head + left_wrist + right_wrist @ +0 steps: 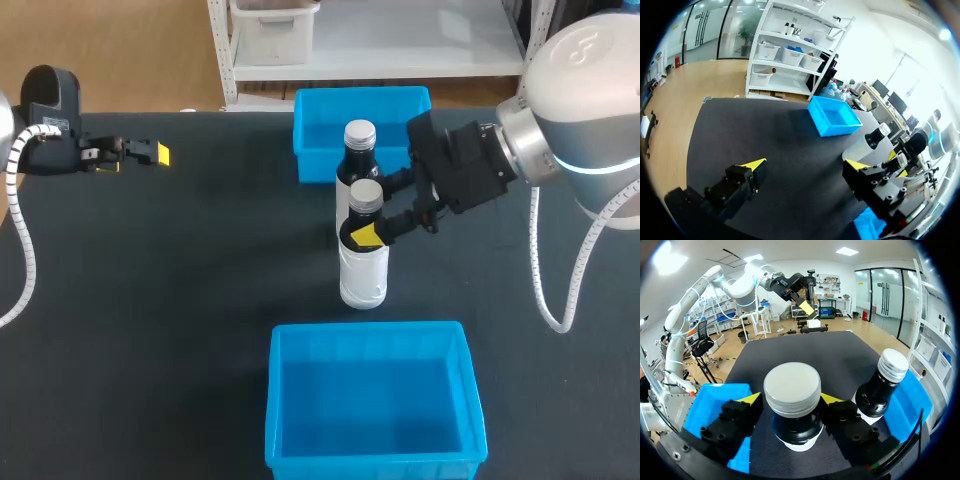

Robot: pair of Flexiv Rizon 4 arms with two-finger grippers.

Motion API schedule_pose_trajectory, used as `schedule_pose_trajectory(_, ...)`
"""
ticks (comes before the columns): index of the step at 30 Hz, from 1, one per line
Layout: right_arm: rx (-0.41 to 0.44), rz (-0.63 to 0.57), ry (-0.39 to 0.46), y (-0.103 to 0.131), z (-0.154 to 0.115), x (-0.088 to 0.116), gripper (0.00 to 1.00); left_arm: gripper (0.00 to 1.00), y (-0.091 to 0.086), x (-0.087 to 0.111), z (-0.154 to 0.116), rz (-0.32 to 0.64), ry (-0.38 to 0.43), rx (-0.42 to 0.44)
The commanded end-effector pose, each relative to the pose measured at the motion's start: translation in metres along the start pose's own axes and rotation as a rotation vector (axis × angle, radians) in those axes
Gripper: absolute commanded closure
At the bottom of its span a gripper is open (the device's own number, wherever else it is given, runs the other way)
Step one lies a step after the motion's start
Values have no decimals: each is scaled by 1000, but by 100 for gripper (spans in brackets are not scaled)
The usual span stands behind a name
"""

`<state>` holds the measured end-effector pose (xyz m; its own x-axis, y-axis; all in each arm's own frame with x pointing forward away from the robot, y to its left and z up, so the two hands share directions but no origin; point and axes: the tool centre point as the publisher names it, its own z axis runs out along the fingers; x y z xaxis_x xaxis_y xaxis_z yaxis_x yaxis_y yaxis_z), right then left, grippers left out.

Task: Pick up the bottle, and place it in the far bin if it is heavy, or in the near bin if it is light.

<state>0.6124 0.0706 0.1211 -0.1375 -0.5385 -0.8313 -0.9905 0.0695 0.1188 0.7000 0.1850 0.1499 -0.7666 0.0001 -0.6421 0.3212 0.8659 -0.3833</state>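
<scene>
Two dark bottles with silver caps and white labels stand mid-table. The nearer bottle (364, 262) sits between the fingers of my right gripper (370, 230), which comes in from the right. In the right wrist view its yellow-tipped fingers (751, 399) stand on both sides of the neck of this bottle (792, 390), but the gripper (790, 400) is not yet shut on it. The bottle rests on the table. The second bottle (358, 152) (882, 385) stands just behind it. My left gripper (150, 154) (805, 167) hangs open and empty at the far left.
The far blue bin (320, 120) (835, 117) sits right behind the second bottle. The near blue bin (290, 400) (715, 402) lies at the front edge, empty. Dark table mat (180, 260) spreads wide on the left.
</scene>
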Motion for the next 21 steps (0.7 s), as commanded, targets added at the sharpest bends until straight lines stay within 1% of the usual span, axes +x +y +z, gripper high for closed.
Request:
schedule_pose_trajectory(1,-3,1,2,-2,3,0,29,0,0,0,0,0,0,0)
schedule_pose_trajectory(2,-3,2,3,-2,3,1,25,0,0,0,0,0,0,0)
schedule_pose_trajectory(4,-4,3,4,-2,4,1,21,0,0,0,0,0,0,0)
schedule_pose_trajectory(6,-5,3,5,-2,4,1,21,0,0,0,0,0,0,0)
schedule_pose_trajectory(8,-5,3,6,-2,5,1,24,0,0,0,0,0,0,0)
schedule_pose_trajectory(9,-5,3,6,-2,5,1,30,0,0,0,0,0,0,0)
schedule_pose_trajectory(10,-6,3,5,-2,5,1,50,0,0,0,0,0,0,0)
schedule_pose_trajectory(11,-6,3,5,-3,5,1,53,0,0,0,0,0,0,0)
schedule_pose_trajectory(13,-5,4,4,-3,4,1,63,0,0,0,0,0,0,0)
schedule_pose_trajectory(14,-5,3,3,-3,4,1,72,0,0,0,0,0,0,0)
schedule_pose_trajectory(15,-4,3,3,-4,4,1,78,0,0,0,0,0,0,0)
schedule_pose_trajectory(16,-3,3,3,-4,4,1,87,0,0,0,0,0,0,0)
schedule_pose_trajectory(17,-3,4,2,-4,4,1,99,0,0,0,0,0,0,0)
schedule_pose_trajectory(21,-2,4,-2,-5,4,1,100,0,0,0,0,0,0,0)
